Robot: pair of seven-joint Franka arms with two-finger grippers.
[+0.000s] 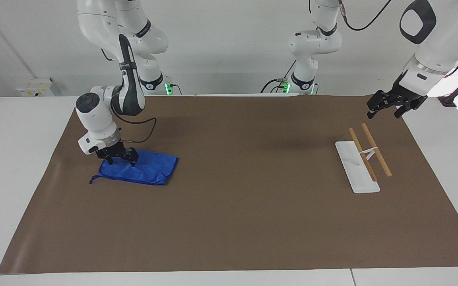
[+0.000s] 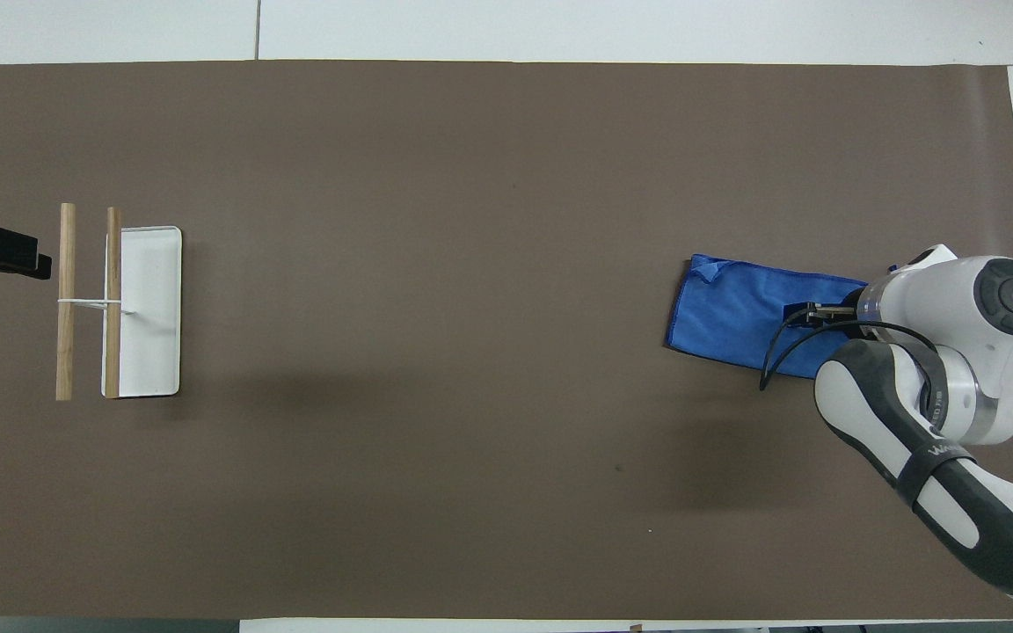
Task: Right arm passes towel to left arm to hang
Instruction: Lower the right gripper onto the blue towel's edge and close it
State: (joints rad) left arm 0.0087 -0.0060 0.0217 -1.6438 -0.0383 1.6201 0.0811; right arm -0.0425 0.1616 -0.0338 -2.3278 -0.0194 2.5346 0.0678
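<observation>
Your right gripper (image 1: pixel 121 159) down on the blue towel (image 1: pixel 141 170) at the right arm's end of the brown mat (image 1: pixel 233 214), fingers spread, your left gripper (image 1: pixel 388 106) open, waiting above the mat's corner near the wooden-bar towel rack (image 1: pixel 362 161).
</observation>
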